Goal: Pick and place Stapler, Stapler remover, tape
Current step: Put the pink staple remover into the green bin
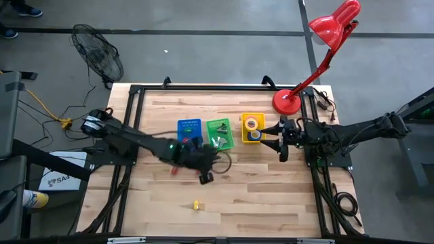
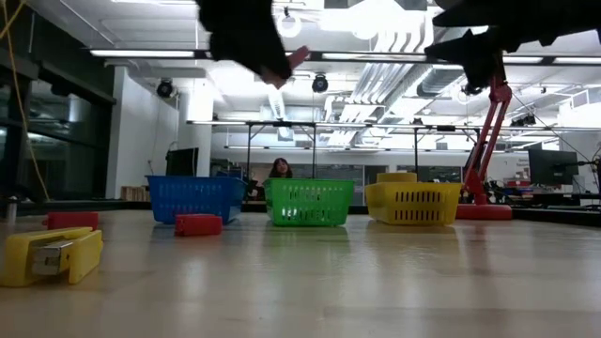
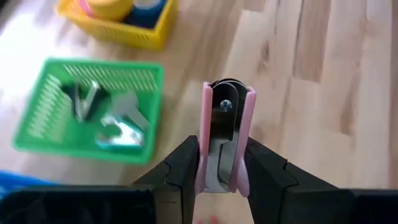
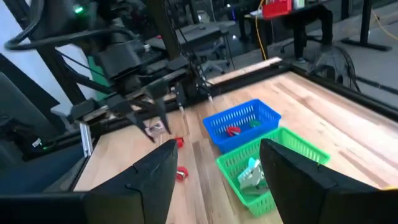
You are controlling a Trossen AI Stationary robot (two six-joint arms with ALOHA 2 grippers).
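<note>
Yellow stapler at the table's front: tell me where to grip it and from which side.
Grip the yellow stapler across its narrow width at mid-body, coming straight down: it lies flat and alone on the table. The left tool, mid-table, is shut on a pink staple remover; the open right tool by the yellow bin is free.

Staple remover (image 3: 222, 140): pink, metal inner
Bins: blue (image 1: 189, 129), green (image 1: 220, 131), yellow (image 1: 253, 127); slotted walls
Stapler (image 2: 52, 255): yellow
Lamp (image 1: 319, 51): red
Table (image 1: 271, 190): light wood planks
</note>
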